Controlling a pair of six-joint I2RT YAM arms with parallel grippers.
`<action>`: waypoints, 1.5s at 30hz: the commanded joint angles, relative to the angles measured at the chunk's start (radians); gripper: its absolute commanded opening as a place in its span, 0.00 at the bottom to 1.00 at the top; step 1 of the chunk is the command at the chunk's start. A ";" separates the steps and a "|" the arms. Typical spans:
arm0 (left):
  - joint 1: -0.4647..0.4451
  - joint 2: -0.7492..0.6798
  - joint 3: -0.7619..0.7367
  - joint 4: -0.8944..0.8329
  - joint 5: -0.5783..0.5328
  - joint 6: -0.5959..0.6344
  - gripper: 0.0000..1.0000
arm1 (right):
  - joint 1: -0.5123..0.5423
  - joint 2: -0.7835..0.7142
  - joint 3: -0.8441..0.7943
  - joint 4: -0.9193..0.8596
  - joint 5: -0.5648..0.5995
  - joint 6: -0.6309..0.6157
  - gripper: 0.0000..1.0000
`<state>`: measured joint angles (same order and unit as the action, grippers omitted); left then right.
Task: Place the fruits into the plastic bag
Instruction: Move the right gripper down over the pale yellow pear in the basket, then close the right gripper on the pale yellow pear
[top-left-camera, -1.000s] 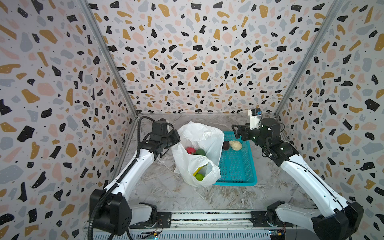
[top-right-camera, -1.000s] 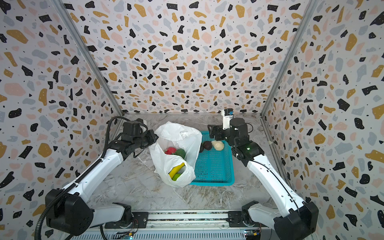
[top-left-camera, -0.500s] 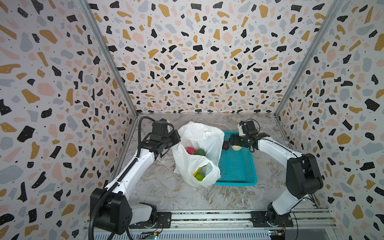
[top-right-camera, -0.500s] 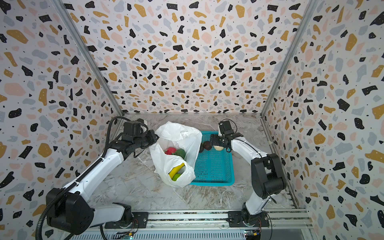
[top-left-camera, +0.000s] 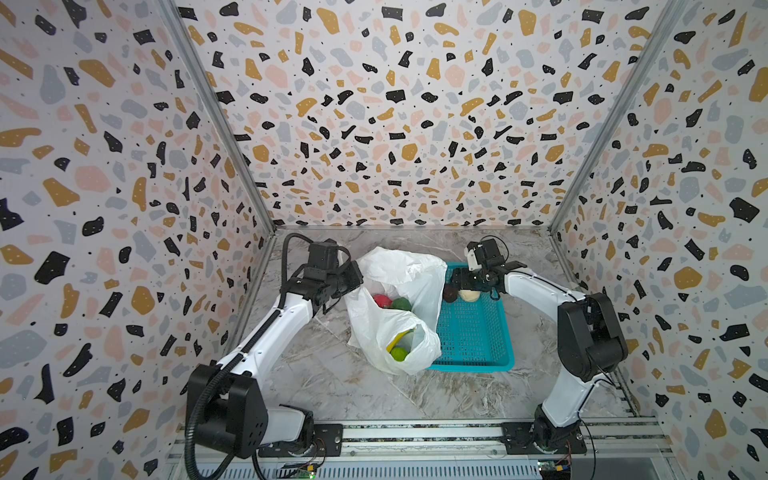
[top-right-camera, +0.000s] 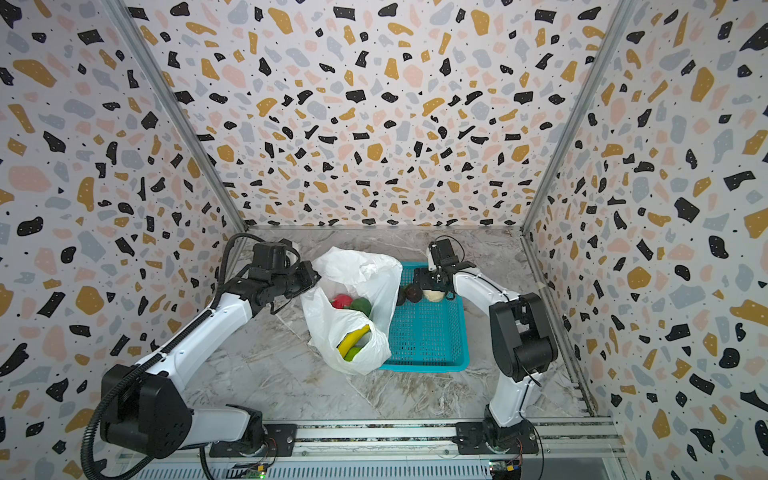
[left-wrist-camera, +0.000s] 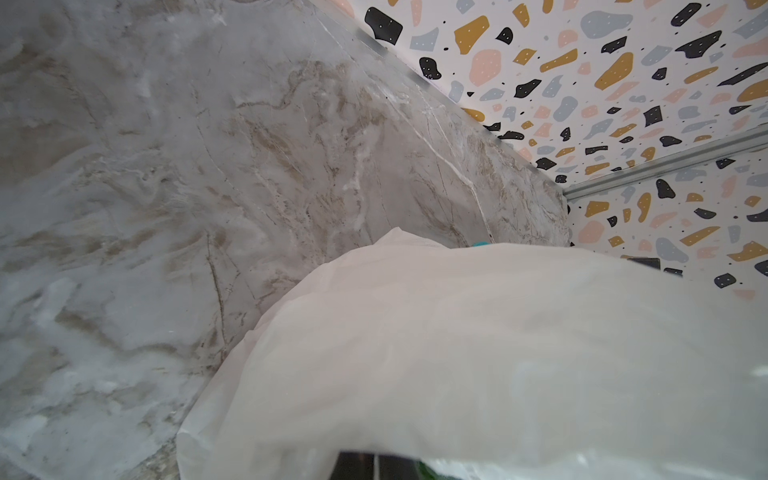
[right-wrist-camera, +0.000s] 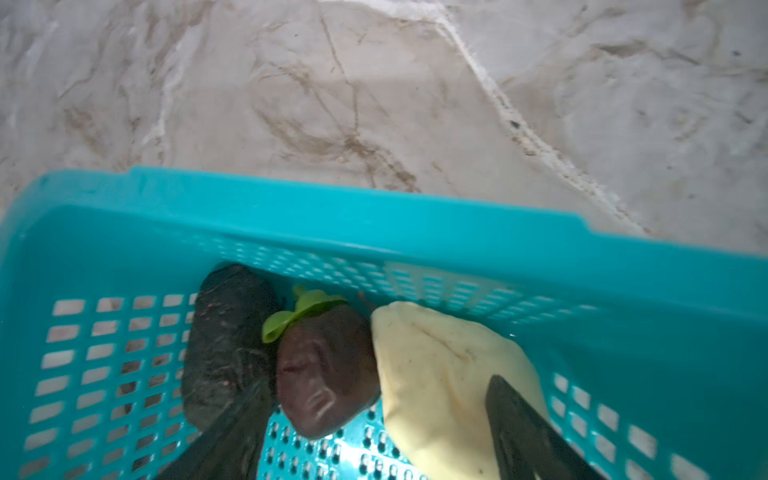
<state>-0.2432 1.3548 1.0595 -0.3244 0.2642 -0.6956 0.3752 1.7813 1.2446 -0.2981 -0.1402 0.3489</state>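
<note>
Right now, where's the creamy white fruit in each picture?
Both top views: cream fruit at the teal basket's far end, right of the maroon fruit.
Left wrist: not in it, mostly plastic bag.
Right wrist: cream fruit close up in basket, touching maroon fruit.
Shared landmark: teal basket.

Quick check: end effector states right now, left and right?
Left end effector: closed on the plastic bag edge.
Right end effector: open, low over the maroon fruit and cream lump, gripping nothing yet.
</note>
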 joint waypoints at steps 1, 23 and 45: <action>0.002 0.017 0.031 0.041 0.013 -0.001 0.00 | 0.030 -0.031 -0.044 -0.069 -0.111 0.020 0.81; 0.002 0.075 0.072 0.058 0.027 -0.015 0.00 | -0.003 -0.165 -0.058 -0.108 0.052 0.004 0.83; 0.002 0.094 0.088 0.069 0.031 -0.022 0.00 | 0.037 -0.135 -0.132 -0.310 -0.053 -0.041 0.82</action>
<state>-0.2432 1.4387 1.1103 -0.2955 0.2836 -0.7151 0.4103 1.6928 1.1206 -0.5533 -0.1986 0.3233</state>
